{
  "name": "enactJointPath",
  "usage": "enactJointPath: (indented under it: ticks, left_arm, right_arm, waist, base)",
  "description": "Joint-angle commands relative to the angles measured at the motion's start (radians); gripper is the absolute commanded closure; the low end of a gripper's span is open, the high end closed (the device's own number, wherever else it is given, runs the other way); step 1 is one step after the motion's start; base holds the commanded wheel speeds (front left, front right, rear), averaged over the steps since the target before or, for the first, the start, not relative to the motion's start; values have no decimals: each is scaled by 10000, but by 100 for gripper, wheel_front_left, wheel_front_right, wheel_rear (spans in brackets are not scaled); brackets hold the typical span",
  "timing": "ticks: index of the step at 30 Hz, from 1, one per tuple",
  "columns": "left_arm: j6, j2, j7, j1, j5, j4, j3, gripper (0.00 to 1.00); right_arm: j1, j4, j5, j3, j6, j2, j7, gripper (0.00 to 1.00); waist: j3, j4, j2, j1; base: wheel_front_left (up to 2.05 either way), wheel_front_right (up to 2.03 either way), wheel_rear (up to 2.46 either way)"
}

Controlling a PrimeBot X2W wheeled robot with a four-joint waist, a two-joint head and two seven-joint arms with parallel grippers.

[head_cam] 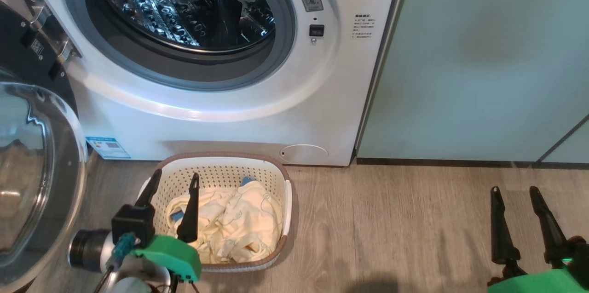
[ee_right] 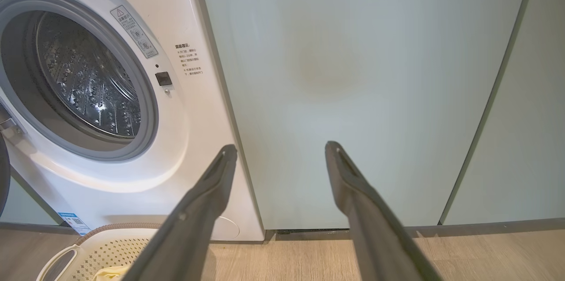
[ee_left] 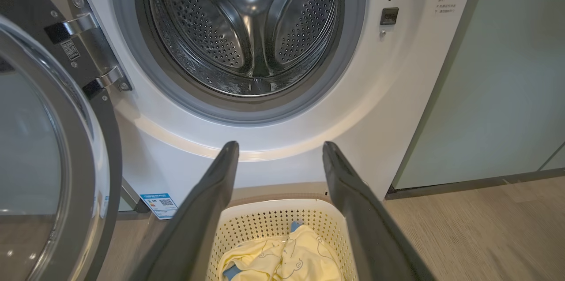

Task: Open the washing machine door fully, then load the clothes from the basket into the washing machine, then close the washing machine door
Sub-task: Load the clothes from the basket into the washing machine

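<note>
the washing machine door (head_cam: 41, 169) stands swung wide on its hinge (ee_left: 84, 43) at the left of the washing machine (head_cam: 221, 118). that leaves the drum (ee_left: 251, 29) mouth bare, so the opening step looks done. the basket (head_cam: 221, 171) sits on the floor (head_cam: 391, 228) right at the machine's foot, under the drum mouth, likely so a lift need travel only up and forward. the clothes (head_cam: 239, 224) lie bundled inside it, and i see none in the drum.

the left jaws hang spread wide and empty above the basket's left half, one finger over the rim and one over the cloth. i judge they are lined up for a drop into the bundle. the right jaws, also wide and empty, hover well apart over bare floor before the teal cabinets (head_cam: 483, 54), probably to keep clear.

the left wrist view looks straight into the drum, showing its paddles and the hinge close up. the head view gives the whole bundle and both arms. the right wrist view catches a white basket handle (ee_right: 55, 262).
</note>
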Motion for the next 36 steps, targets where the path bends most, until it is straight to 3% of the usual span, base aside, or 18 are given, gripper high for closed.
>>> enactJointPath:
  ticks: [1,6,14,26,36]
  left_arm:
    - [46,198,-32,-465,-114,-360,349,0]
    - [-30,235,-2,-568,-175,-193,245,0]
    - [-608,221,-36,-1301,-556,1228,-103,0]
    - [-1636,275,-196,-4101,-999,5548,-924,0]
    - [-1856,643,-570,-6570,-1610,8695,-1544,0]
  right_arm:
    - [-458,-324,47,240,-29,-114,-97,0]
    - [-535,-350,66,251,-29,-114,-97,0]
    - [-834,-409,104,351,-29,-114,-97,0]
    - [-1712,-813,243,465,-29,-114,-97,0]
    - [-2594,-1326,487,615,-29,-114,-97,0]
  waist:
    - [34,4,-1,0]
    - [245,-2,-1,0]
    - [1054,-169,-1,0]
    - [3662,-759,-1,0]
    - [5948,-1354,-1,0]
  base:
    - [0,0,0]
    - [0,0,0]
    - [0,0,0]
    - [0,0,0]
    - [0,0,0]
